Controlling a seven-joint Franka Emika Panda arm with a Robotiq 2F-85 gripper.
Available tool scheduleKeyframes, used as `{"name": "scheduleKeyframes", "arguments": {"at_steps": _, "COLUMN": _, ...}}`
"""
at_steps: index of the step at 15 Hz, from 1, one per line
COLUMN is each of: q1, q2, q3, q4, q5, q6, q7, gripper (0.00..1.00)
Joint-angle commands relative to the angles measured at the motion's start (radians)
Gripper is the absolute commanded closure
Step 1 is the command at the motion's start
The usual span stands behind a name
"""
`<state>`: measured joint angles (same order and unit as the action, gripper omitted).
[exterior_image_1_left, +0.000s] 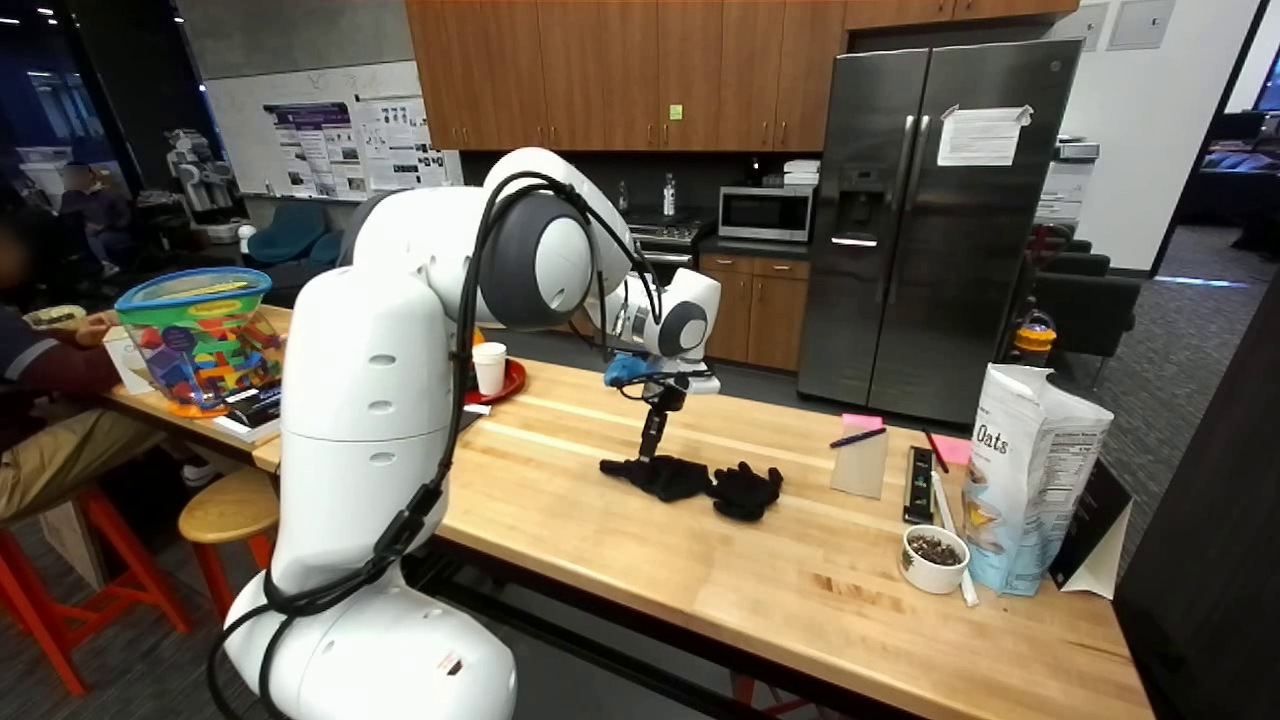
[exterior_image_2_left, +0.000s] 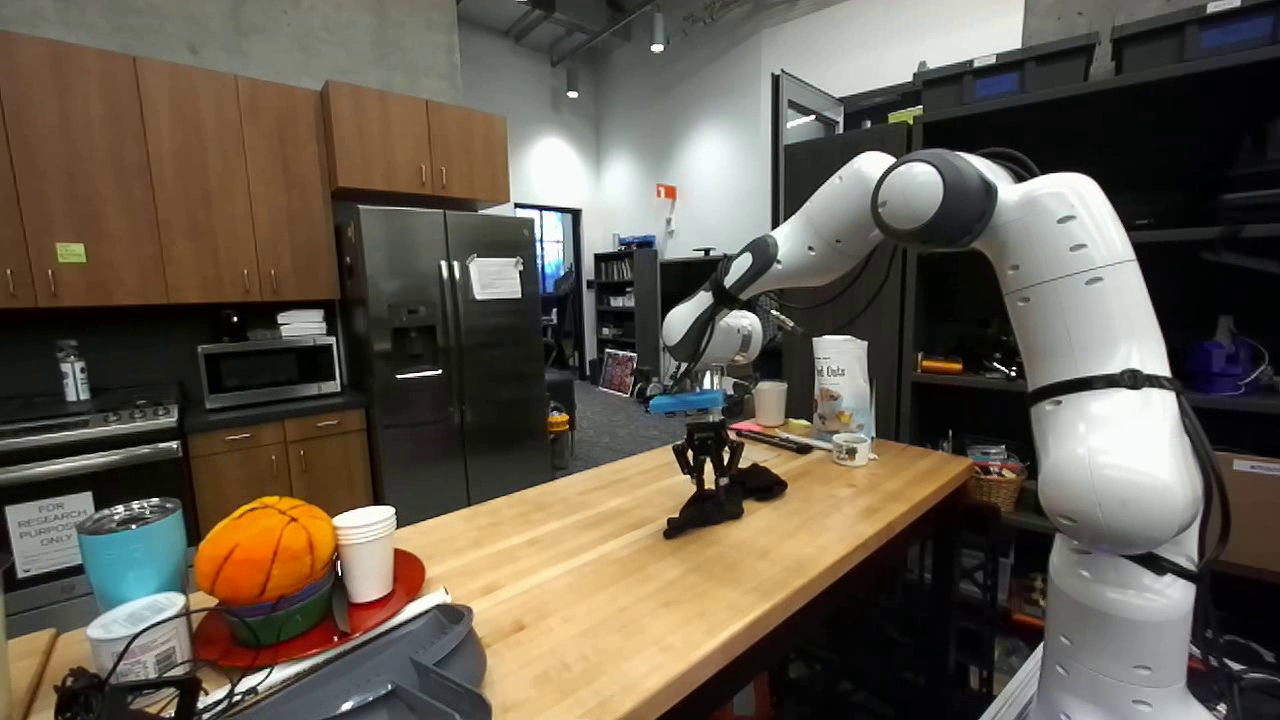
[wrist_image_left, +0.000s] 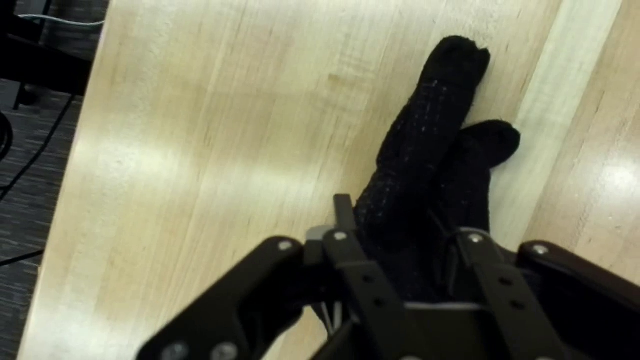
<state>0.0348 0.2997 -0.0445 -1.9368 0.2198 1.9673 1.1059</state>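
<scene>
Two black cloth pieces that look like gloves lie side by side on the wooden table (exterior_image_1_left: 560, 500). My gripper (exterior_image_1_left: 648, 455) points down at the nearer-to-arm-tip glove (exterior_image_1_left: 672, 480), its fingertips low at the cloth. In an exterior view the same gripper (exterior_image_2_left: 710, 488) straddles this glove (exterior_image_2_left: 703, 515). The wrist view shows the fingers (wrist_image_left: 345, 212) apart on both sides of the black glove (wrist_image_left: 425, 150), cloth filling the gap. Whether they pinch it is hard to see, black against black. The second glove (exterior_image_1_left: 745, 490) lies right beside it.
An oats bag (exterior_image_1_left: 1025, 490), a small bowl of dark bits (exterior_image_1_left: 933, 575) and a black bar (exterior_image_1_left: 918, 485) stand toward one table end. At the opposite end are a red plate (exterior_image_2_left: 405, 575) with white cups (exterior_image_2_left: 365, 560), an orange plush ball (exterior_image_2_left: 265, 550) and a grey tray (exterior_image_2_left: 400, 680).
</scene>
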Motion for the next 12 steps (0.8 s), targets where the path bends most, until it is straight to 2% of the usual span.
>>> {"name": "scheduleKeyframes", "arguments": {"at_steps": 1, "q1": -0.011, "q2": 0.005, "q3": 0.000, "q4": 0.024, "q5": 0.016, "q6": -0.035, "q7": -0.019, "gripper": 0.93}}
{"name": "scheduleKeyframes", "arguments": {"at_steps": 2, "q1": -0.012, "q2": 0.005, "q3": 0.000, "q4": 0.025, "q5": 0.017, "q6": -0.037, "q7": -0.019, "gripper": 0.99}}
{"name": "scheduleKeyframes", "arguments": {"at_steps": 4, "q1": -0.013, "q2": 0.005, "q3": -0.001, "q4": 0.027, "q5": 0.017, "q6": -0.043, "q7": -0.017, "gripper": 1.00}}
{"name": "scheduleKeyframes", "arguments": {"at_steps": 5, "q1": -0.011, "q2": 0.009, "q3": 0.000, "q4": 0.028, "q5": 0.015, "q6": -0.046, "q7": -0.014, "gripper": 0.72}}
{"name": "scheduleKeyframes", "arguments": {"at_steps": 7, "q1": -0.008, "q2": 0.017, "q3": 0.000, "q4": 0.031, "q5": 0.013, "q6": -0.052, "q7": -0.011, "gripper": 0.72}}
{"name": "scheduleKeyframes", "arguments": {"at_steps": 12, "q1": 0.001, "q2": 0.058, "q3": 0.002, "q4": 0.040, "q5": 0.002, "q6": -0.063, "q7": -0.002, "gripper": 0.41}}
